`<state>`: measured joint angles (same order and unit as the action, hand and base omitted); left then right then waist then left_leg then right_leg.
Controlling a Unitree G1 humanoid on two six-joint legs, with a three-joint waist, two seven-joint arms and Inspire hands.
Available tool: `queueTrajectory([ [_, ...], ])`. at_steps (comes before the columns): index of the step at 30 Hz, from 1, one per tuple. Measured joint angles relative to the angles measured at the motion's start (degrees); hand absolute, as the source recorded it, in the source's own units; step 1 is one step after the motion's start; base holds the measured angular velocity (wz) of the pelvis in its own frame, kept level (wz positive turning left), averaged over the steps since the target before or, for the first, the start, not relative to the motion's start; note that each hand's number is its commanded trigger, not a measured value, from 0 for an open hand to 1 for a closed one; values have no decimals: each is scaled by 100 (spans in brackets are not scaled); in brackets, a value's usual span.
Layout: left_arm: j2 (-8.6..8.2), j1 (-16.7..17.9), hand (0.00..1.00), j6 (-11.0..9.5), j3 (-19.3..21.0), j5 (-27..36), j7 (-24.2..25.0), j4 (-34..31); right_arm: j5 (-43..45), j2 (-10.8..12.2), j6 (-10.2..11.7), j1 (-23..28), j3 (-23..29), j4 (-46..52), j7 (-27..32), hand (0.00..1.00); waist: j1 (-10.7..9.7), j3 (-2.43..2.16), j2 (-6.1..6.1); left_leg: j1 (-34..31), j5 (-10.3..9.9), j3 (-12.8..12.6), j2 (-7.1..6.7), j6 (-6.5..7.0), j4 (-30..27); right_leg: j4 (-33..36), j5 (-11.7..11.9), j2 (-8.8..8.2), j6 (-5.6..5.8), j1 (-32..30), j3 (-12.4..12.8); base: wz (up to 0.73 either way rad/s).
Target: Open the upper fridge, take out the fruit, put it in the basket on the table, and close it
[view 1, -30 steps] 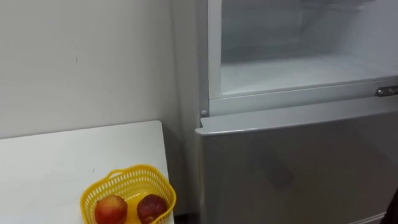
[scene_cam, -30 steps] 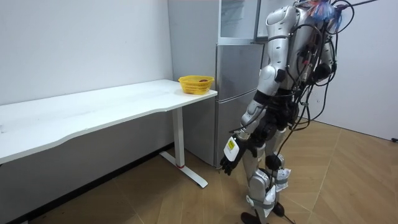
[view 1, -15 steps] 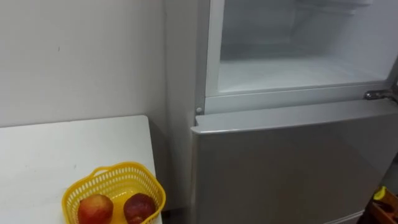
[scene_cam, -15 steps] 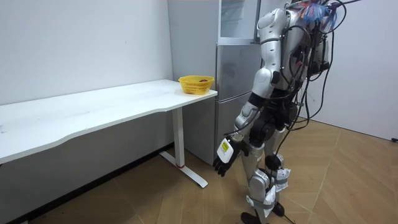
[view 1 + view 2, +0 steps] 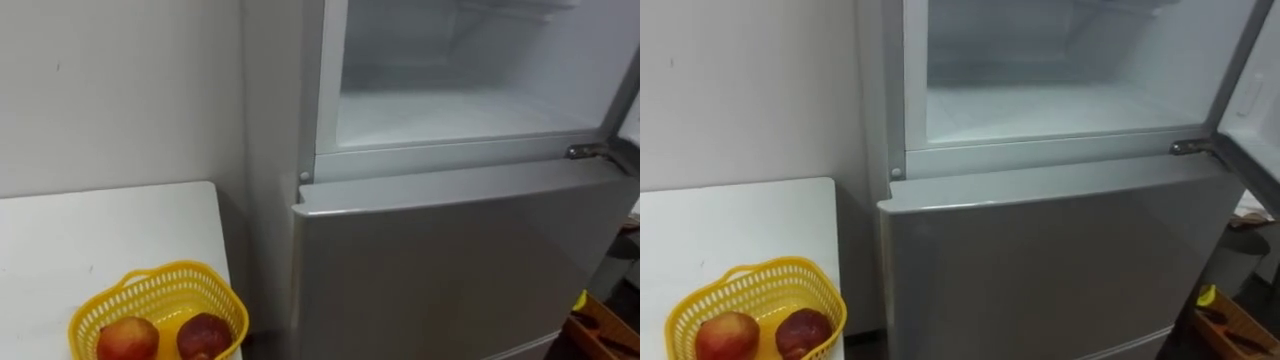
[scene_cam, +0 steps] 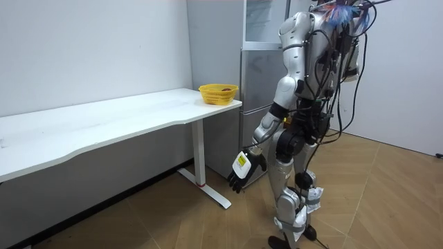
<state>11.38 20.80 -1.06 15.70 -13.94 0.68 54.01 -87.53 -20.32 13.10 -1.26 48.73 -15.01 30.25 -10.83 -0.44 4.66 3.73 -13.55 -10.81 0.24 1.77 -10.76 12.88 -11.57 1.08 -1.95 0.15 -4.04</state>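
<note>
Stance: the robot stood close in front of the tall grey three-door fridge, facing it.
Upper compartment: the white-lined upper compartment was open above the fridge's closed grey lower doors. Its white-faced upper door was swung out at the fridge's right.
Left hand: the left hand hung low, near the foot of the fridge, with fingers loose and nothing in them.
Step in hand: probably a check of the compartment before any reach.
Doing it well: lift a hand to shelf height and enter squarely over the sill. Keep clear of the metal hinge at the fridge's right, and cup any round item so it cannot roll.
Shelf: the visible floor looked bare, though the frame cut off the higher part, so something may have sat there.
Task's thing: two round red fruits lay side by side in the yellow slatted plastic basket on the white table just left of the fridge.
Look: both smooth and apple-like. The paler fruit, farther from the fridge, was red blushed with orange. The darker fruit, nearer the fridge, was deep red.
</note>
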Motion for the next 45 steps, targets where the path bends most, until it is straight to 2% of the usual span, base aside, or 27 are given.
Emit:
queueTrajectory([
  [8, -56, 115, 0, 26, -13, -152, 6, 120, 335, -26, -48, -60, -118, 769, -725, 0, 34, -10, -59, 0, 0, 0, 8, 0, -10, 4, 1, -4, -2, -29, -12, 0],
  [13, -149, 122, 0, 31, -11, -137, 39, 170, 503, -28, -95, -70, -429, 1269, -1560, 0, 123, 5, -102, 63, -2, -17, 25, -2, -17, 65, -6, -31, -9, -9, 19, -3],
  [18, -158, 119, 0, 35, -35, -143, 111, 226, 850, -28, -326, -63, -797, 1523, -2237, 0, 162, 5, -109, 89, -3, 9, 49, -4, -5, 98, -17, -40, -14, -11, 1, -1],
  [21, -158, 119, 0, 31, -32, -145, 124, 449, 914, -31, -429, -63, -931, 1598, -2660, 0, 173, -4, -76, 99, -2, 10, 46, -4, -10, 108, -16, -41, -17, 33, -37, 0],
  [26, -157, 133, 0, 101, -37, -145, 273, 627, 968, -35, -470, -63, -1187, 1728, -3267, 0, 185, -12, 31, 92, -2, 60, 54, -6, -66, 81, -12, -64, -23, 88, -101, 9],
  [27, -154, 128, 0, 100, -34, -149, 287, 627, 1053, -35, -542, -63, -1225, 1769, -3383, 0, 193, -18, 51, 89, -3, 69, 53, -6, -74, 81, -12, -68, -23, 93, -118, 7],
  [34, -126, 104, 0, 98, -37, -163, 345, 627, 1627, -37, -700, -63, -1388, 2033, -4138, 0, 263, -8, 168, 97, -3, 190, 44, -6, -98, 64, -12, -86, -24, 183, -224, 8],
  [37, -122, 89, 0, 101, -38, -161, 332, 626, 1812, -38, -712, -63, -1390, 2036, -4375, 0, 313, -23, 176, 93, -4, 219, 39, -6, -99, 30, -11, -90, -23, 190, -241, 4],
  [41, -121, 87, 0, 105, -40, -159, 330, 626, 1927, -38, -788, -64, -1426, 2037, -4623, 0, 329, -19, 185, 86, -4, 268, 33, -5, -98, -24, 4, -86, -16, 233, -261, 6],
  [45, -99, 76, 0, 110, -141, -135, 232, 623, 2067, -56, -843, -64, -1671, 2037, -4748, 0, 338, -20, 186, 89, -4, 288, 29, -4, -91, -21, 15, -80, -7, 281, -262, 2],
])
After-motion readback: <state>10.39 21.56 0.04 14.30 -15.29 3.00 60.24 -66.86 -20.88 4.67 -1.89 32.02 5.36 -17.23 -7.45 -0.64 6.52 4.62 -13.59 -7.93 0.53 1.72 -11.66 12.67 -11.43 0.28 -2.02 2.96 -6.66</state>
